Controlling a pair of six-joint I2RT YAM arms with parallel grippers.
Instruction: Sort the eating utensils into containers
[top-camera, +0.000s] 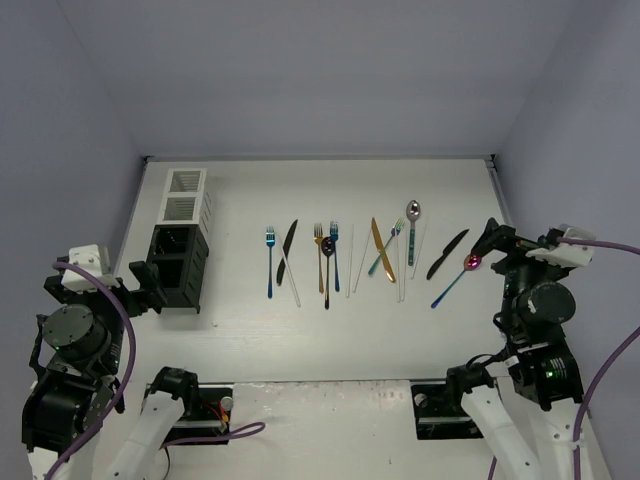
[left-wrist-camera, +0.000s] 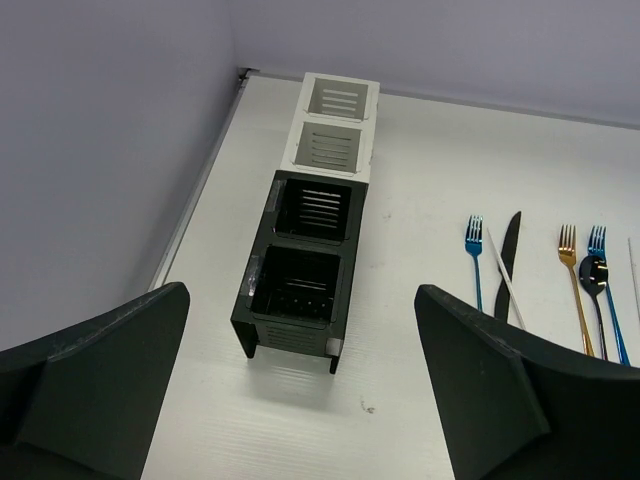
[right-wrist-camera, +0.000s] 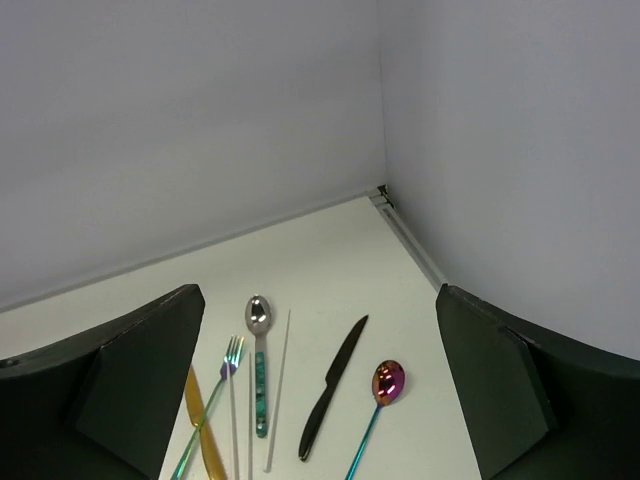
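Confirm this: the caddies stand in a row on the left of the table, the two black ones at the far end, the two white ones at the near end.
The order is reversed: the white caddies stand at the far end and the black caddies at the near end, as the left wrist view shows. The row on the left is right.

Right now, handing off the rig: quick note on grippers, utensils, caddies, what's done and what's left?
Left gripper: open, empty, by the black caddies.
Right gripper: open, empty, near the pink spoon.
Utensils: all lying in a row on the table.
White caddies and black ones: nothing visible inside.
Done: nothing sorted. Left: every piece.
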